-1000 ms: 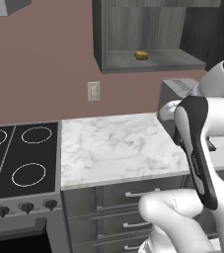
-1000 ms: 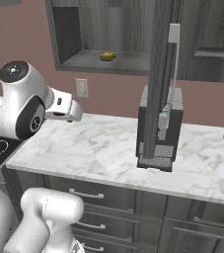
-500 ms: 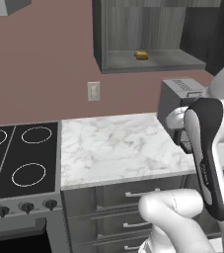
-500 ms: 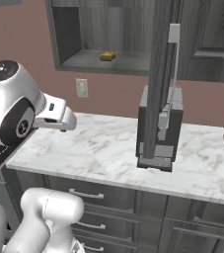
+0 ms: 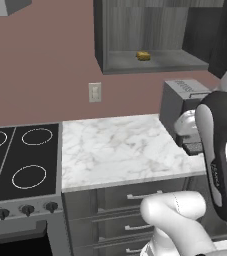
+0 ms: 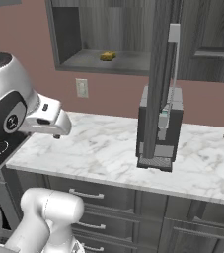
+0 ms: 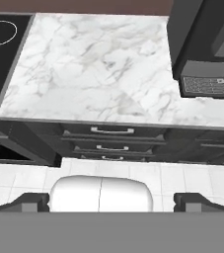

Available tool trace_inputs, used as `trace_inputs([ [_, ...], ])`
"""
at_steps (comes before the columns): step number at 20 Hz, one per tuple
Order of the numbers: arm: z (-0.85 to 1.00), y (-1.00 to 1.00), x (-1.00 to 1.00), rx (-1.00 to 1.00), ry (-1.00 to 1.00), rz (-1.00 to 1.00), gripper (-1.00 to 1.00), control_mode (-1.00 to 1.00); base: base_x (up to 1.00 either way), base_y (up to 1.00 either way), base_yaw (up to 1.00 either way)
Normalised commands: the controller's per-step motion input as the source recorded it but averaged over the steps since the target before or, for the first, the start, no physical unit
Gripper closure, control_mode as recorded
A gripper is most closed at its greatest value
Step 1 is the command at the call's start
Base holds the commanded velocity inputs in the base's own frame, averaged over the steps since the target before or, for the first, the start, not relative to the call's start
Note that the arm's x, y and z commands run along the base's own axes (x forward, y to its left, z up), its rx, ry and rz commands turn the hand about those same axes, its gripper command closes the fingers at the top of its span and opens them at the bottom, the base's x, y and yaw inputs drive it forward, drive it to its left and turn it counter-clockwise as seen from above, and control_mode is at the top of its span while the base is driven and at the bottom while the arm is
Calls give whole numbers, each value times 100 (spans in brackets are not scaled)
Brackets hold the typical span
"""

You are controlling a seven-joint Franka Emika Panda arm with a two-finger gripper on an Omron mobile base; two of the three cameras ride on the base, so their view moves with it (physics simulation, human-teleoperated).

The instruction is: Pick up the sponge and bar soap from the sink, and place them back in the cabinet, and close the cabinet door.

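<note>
Mustard-yellow, the sponge (image 5: 143, 55) already sits on the shelf of the open cabinet (image 5: 150, 62) above the counter (image 5: 115, 150); the pincer (image 7: 111, 201) hangs wide and empty, so the next move, I judge, is fetching the soap.

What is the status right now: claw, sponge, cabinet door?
Claw open, empty, looking down over the marble counter. Sponge on the cabinet shelf. Cabinet door open, edge-on above the coffee machine. Bar soap unseen.

Arm pulled farther back from the marble counter (image 5: 120, 150), lower and nearer the base.
</note>
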Motion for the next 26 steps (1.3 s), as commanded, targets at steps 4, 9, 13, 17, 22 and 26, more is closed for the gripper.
trace_inputs([
  [4, 0, 0, -7, 0, 0, 0, -100, 100, -29, 1, 0],
  [9, 0, 0, 0, 0, 0, 0, -100, 100, -75, 14, -22],
  [13, 0, 0, 0, 0, 0, 0, -100, 100, -97, 33, -46],
  [17, 0, 0, 0, 0, 0, 0, -100, 100, -97, 53, -56],
  [22, 0, 0, 0, 0, 0, 0, -100, 100, -88, 36, -64],
  [26, 0, 0, 0, 0, 0, 0, -100, 100, -78, 1, -71],
])
